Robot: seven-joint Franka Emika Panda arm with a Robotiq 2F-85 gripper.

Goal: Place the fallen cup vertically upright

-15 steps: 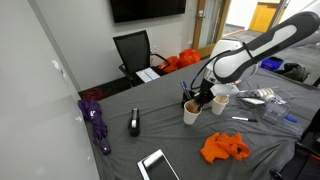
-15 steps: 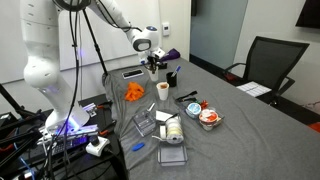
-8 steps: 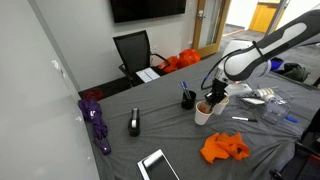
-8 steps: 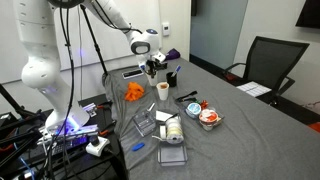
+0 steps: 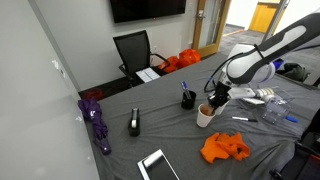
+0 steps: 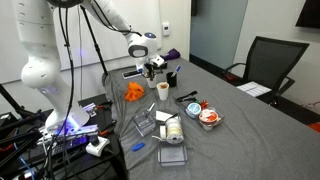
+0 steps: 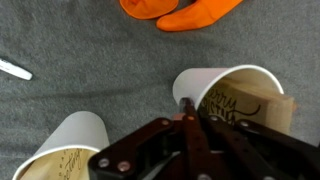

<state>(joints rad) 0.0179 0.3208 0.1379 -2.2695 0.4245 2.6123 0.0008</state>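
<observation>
The held cup (image 7: 240, 100) is a white paper cup with a tan packet with dark script inside. It lies tilted in the wrist view, mouth toward the right of the frame. My gripper (image 7: 190, 122) is shut, pinching the cup's wall at the rim. In an exterior view the cup (image 5: 204, 117) hangs just below the gripper (image 5: 211, 102), close to the grey table.
A second paper cup (image 7: 62, 150) stands upright beside the held one, also seen in an exterior view (image 6: 163, 90). A black pen holder (image 5: 187, 98) stands behind. An orange cloth (image 5: 224, 148) and a pen (image 7: 12, 68) lie nearby. Clear plastic boxes (image 6: 170, 130) sit further along.
My gripper has carried the cup away from the black pen holder, toward the orange cloth side, and lowered it slightly. The second cup has not moved.
</observation>
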